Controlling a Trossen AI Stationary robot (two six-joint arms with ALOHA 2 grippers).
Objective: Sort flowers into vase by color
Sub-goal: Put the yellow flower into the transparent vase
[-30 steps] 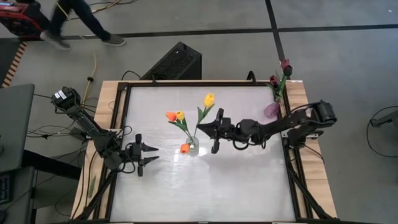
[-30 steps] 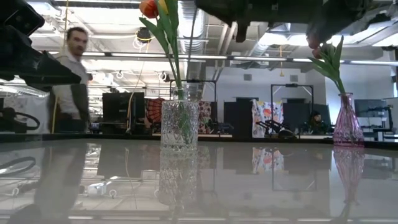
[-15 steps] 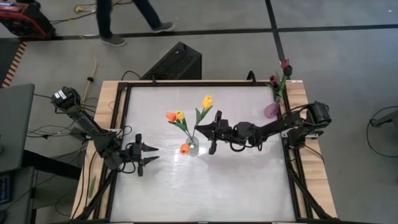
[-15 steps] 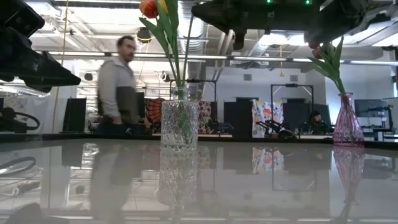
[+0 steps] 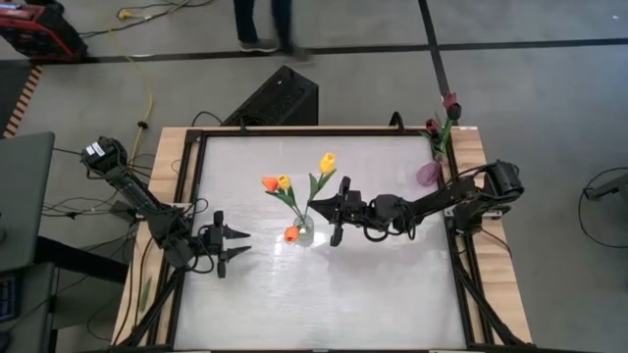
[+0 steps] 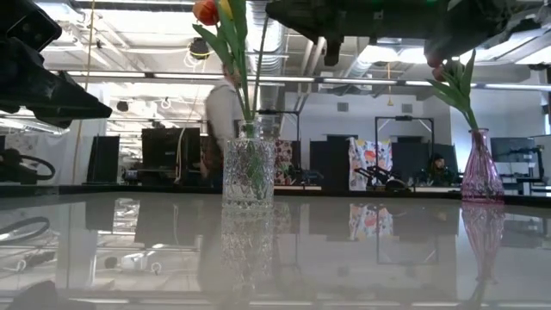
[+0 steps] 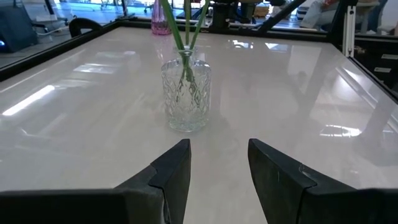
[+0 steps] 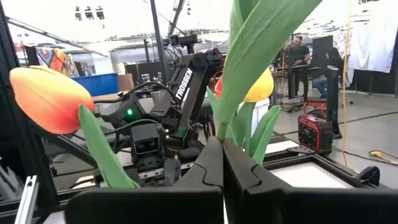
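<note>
Right now the yellow tulip (image 5: 329, 158) is pinched by its stem between the fingers of my right gripper (image 5: 339, 208), its foot in the clear cut-glass vase (image 5: 303, 228) near the table's middle. Its head stands out toward the far edge, and its leaf (image 8: 261, 43) fills the right wrist view above my clamped fingertips (image 8: 239, 171). The glass vase already holds an orange tulip (image 5: 270, 182) with a yellow one (image 5: 285, 181) beside it, and another orange head (image 5: 291, 233) hangs low at its rim. The pink vase (image 5: 429, 175) at the right edge holds the dark maroon tulips (image 5: 450, 102).

I judge this as the placing step: the stem's foot is already inside the glass mouth and must only be settled among the stems before I let go.

My left gripper (image 7: 217, 165) waits near the table's left edge, fingers spread and holding nothing, facing the glass vase.

The only writing I can read is "TROSSEN" (image 8: 183, 86) on the left arm, seen from my right wrist.
</note>
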